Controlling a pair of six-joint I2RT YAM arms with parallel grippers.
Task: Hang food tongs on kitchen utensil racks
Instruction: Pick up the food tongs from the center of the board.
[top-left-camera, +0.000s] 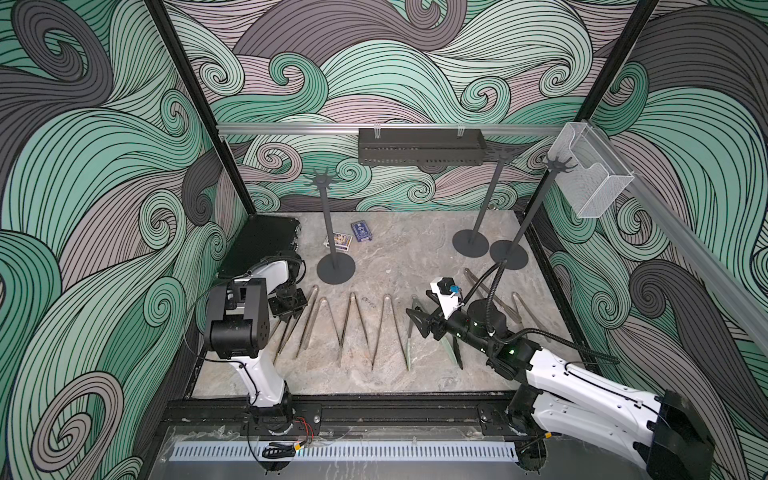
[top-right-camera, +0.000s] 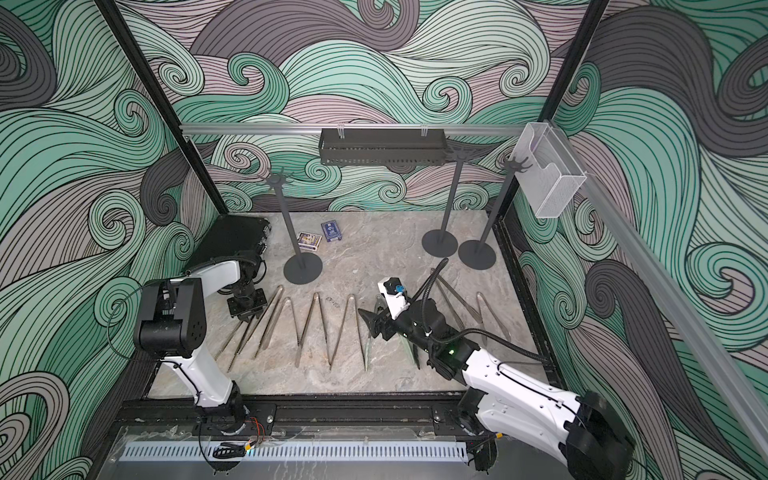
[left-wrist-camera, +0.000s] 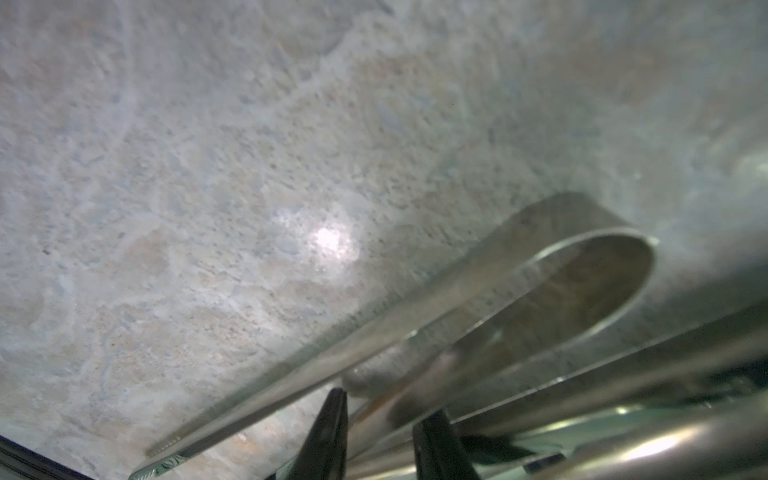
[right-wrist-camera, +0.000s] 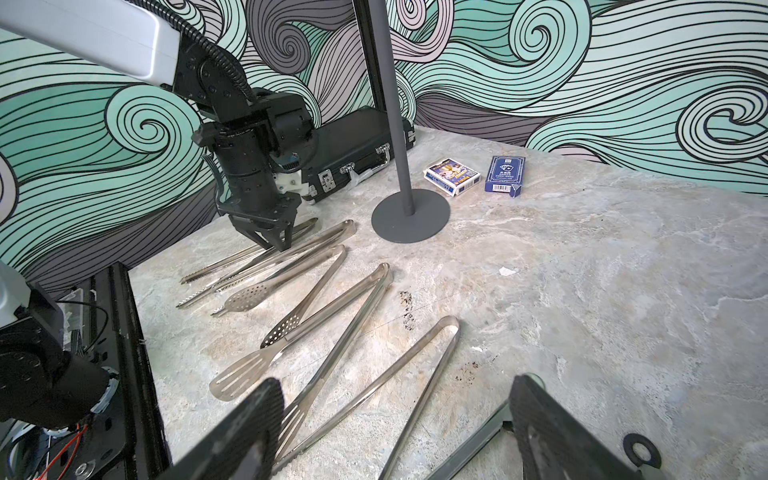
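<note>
Near the desk's (top-left-camera: 316, 378) front edge the tongs (top-left-camera: 353, 328) lay in a row, none hung. At its left end the left gripper (top-left-camera: 286, 318) stood tips-down astride the end pair (left-wrist-camera: 457, 291), jaws narrow; whether they pinched it I couldn't tell. The right gripper (right-wrist-camera: 395, 419) hovered, jaws wide and empty. Pick-up, I'd say. Next needs a firm squeeze, then a lift to the racks (top-left-camera: 328, 216) behind, hooks bare.

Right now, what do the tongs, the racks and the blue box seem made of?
Tongs: steel, probably stainless, polished; they mirror the light.
Racks: likely metal, matte dark grey coat; no glare.
Blue box: printed cardboard, by its folded edges and barcode.
</note>
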